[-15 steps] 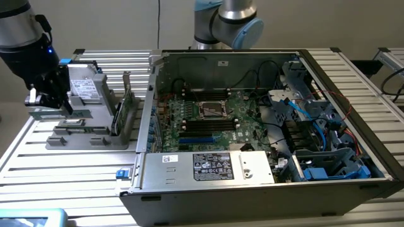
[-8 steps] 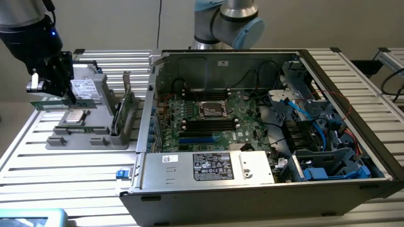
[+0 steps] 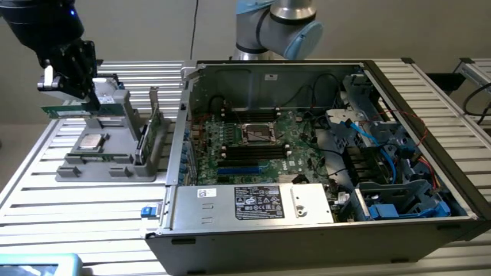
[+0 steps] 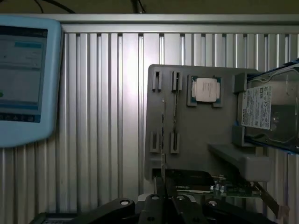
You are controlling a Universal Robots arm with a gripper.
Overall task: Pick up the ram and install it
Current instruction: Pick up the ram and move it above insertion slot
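Slatted metal desk [image 3: 77, 201], claw [image 3: 86, 101] clamped on the ram [image 3: 61, 110], hovering over the grey parts tray [image 3: 107, 168] beside the open PC case [image 3: 307, 233].

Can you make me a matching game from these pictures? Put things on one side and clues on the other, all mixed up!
Things:
1. ram
2. silver chip
3. tablet
4. computer case

Clues:
A. has a light blue frame
B. held in the gripper
C. lying flat on the grey holder
D. open, so you can see the insides

Pairs: 1-B, 2-C, 3-A, 4-D
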